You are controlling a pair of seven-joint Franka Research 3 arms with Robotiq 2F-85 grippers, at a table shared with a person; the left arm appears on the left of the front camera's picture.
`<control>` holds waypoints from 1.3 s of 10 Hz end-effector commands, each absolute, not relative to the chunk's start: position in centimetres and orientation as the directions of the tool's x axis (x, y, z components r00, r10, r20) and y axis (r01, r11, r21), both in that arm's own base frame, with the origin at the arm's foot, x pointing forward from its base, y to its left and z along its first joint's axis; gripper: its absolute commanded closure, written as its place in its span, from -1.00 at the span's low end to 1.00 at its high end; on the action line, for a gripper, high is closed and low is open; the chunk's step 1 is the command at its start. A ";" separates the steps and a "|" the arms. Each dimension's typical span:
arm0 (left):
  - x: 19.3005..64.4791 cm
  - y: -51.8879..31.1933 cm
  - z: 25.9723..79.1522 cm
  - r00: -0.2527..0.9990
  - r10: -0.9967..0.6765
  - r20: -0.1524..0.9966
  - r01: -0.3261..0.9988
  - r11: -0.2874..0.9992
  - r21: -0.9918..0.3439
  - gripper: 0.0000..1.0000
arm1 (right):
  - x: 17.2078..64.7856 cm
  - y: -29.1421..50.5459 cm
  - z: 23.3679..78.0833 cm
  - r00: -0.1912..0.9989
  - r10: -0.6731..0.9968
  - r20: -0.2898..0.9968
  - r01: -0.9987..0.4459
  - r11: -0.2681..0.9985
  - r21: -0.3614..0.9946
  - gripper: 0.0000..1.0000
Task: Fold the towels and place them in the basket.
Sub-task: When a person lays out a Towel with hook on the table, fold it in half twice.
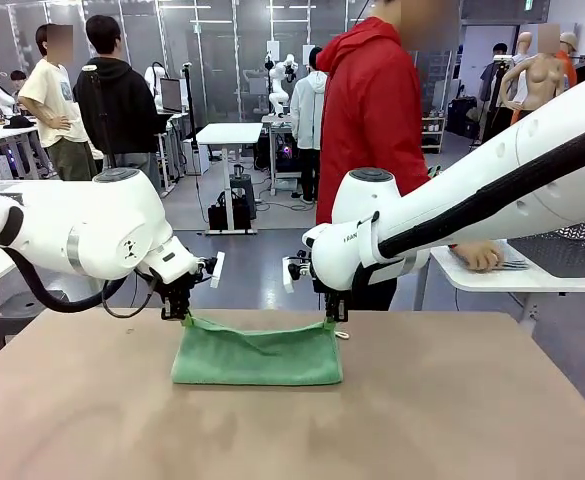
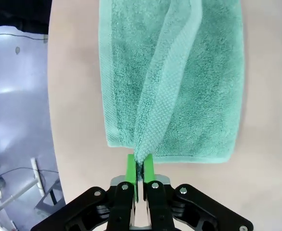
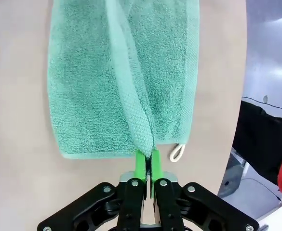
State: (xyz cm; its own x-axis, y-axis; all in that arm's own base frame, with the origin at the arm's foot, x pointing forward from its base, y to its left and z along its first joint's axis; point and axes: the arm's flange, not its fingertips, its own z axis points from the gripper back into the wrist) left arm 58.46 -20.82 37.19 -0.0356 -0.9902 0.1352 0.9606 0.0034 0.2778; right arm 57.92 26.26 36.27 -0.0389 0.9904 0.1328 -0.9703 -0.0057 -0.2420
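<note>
Left gripper [image 2: 140,162]: green pads pressed together, a pinch of towel edge between them. The raised ridge of cloth runs from the pads toward 12 o'clock in the left wrist view.

Right gripper [image 3: 147,159]: pads likewise closed tight on the opposite end of that edge, ridge running to 12 o'clock. A white loop tag [image 3: 177,152] hangs just beside the pads at 3 o'clock.

Mint green towel [image 1: 257,355]: folded over and resting on the tan table [image 1: 442,420], just below centre in the front view. The left gripper holds its 10 o'clock corner and the right its 2 o'clock corner. The top edge sags between the two grips.

Person in a red top [image 1: 372,110] stands at 12 o'clock beyond the table, with one hand [image 1: 477,257] resting on a white side table [image 1: 532,280] at 3 o'clock.
</note>
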 end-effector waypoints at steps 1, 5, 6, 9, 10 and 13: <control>60.1 -20.4 36.8 -0.044 -0.988 0.145 0.961 -0.002 0.278 0.86 | 59.2 25.8 35.7 -0.044 0.986 0.163 -0.976 -0.007 -0.219 0.89; 61.2 -19.6 35.5 -0.032 -0.988 0.149 0.966 0.008 0.258 0.86 | 60.5 24.9 33.8 -0.051 0.980 0.193 -0.977 -0.009 -0.211 0.89; 61.3 -19.6 35.0 -0.025 -0.990 0.140 0.968 0.010 0.249 0.86 | 60.6 24.9 33.5 -0.047 0.980 0.194 -0.978 -0.005 -0.209 0.89; 62.0 -18.9 33.8 -0.009 -0.991 0.135 0.970 0.024 0.240 0.86 | 61.1 24.6 32.5 -0.059 0.981 0.185 -0.973 -0.015 -0.230 0.89; 62.1 -18.7 33.4 -0.016 -0.990 0.138 0.971 0.018 0.239 0.86 | 61.2 24.7 32.3 -0.072 0.980 0.184 -0.968 -0.025 -0.248 0.89; 62.2 -19.1 32.9 -0.049 -0.991 0.125 0.965 -0.014 0.264 0.47 | 61.2 25.1 32.3 -0.106 0.976 0.190 -0.951 -0.044 -0.305 0.49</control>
